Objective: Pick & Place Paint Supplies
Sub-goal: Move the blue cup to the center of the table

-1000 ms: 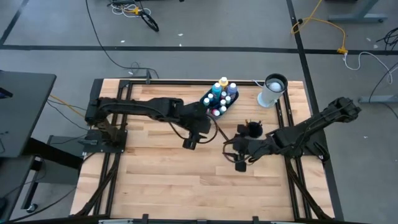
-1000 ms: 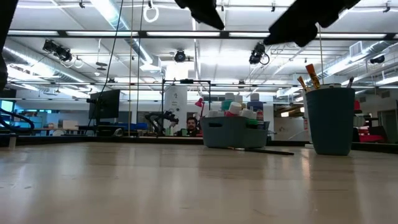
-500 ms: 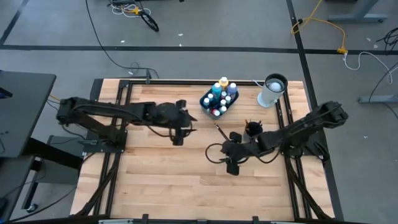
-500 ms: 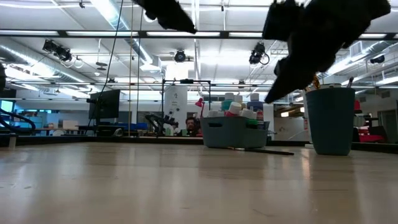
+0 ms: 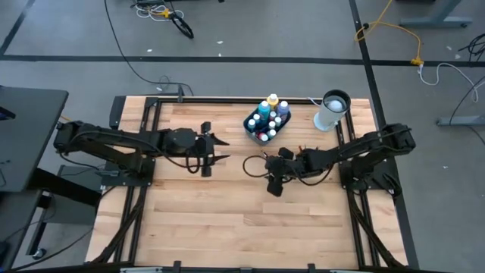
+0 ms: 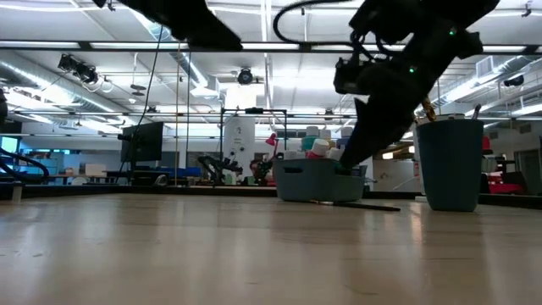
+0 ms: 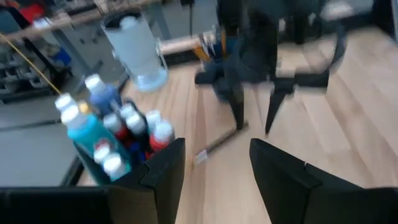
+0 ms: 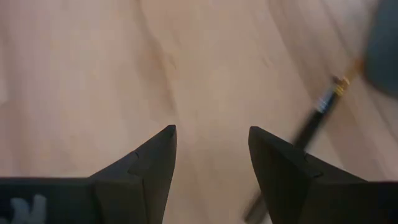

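Observation:
The paint bottles (image 5: 267, 119), with white caps, stand in a dark bin (image 7: 134, 177) at the far middle of the table. One thin dark brush (image 7: 219, 142) lies flat on the wood in front of the bin, also seen in the right wrist view as the brush (image 8: 313, 126). More brushes stick up out of a dark cup (image 6: 449, 163). My right gripper (image 5: 265, 161) is open and hangs above the table, fingers pointing down, beside the lying brush. My left gripper (image 5: 221, 149) is open, level, left of the bin and pointing at it.
A tall white cylinder with a dark top (image 5: 332, 110) stands near the table's far right corner. Bare wood (image 5: 227, 220) takes up the near half of the table. Metal frame rails (image 5: 144, 197) run along the left and right sides.
My left gripper has drawn back from beside the bin toward the table's left. My right gripper has moved toward the table's left and far side, come down, and now hangs over the lying brush. The bin, cup and brush have stayed put.

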Tool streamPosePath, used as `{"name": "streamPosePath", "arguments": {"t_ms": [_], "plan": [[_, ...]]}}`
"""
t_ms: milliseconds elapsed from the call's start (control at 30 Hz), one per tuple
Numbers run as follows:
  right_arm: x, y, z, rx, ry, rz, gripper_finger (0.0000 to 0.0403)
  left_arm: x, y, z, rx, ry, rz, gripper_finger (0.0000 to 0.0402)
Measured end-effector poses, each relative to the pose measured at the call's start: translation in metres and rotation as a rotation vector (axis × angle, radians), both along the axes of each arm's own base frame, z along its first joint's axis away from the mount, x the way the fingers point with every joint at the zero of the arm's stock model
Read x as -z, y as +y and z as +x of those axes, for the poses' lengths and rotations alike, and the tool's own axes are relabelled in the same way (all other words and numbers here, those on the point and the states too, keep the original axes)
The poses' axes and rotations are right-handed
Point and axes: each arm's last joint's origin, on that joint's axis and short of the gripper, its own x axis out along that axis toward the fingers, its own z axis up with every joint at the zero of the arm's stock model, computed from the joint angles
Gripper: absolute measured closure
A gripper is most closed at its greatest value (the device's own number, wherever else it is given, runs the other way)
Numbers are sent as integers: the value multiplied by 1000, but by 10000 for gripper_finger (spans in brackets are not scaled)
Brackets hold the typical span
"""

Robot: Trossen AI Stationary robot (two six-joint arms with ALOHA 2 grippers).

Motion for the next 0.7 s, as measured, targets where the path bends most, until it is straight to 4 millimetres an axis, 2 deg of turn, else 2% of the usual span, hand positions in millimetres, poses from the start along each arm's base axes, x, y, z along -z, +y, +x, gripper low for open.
{"name": "streamPosePath", "arguments": {"t_ms": [333, 700], "plan": [[9, -15, 1, 40, 44, -1, 199, 1, 0, 1, 0, -33, 2, 213], [10, -22, 2, 59, 54, -4, 199, 0, 0, 1, 1, -41, -9, 213]]}}
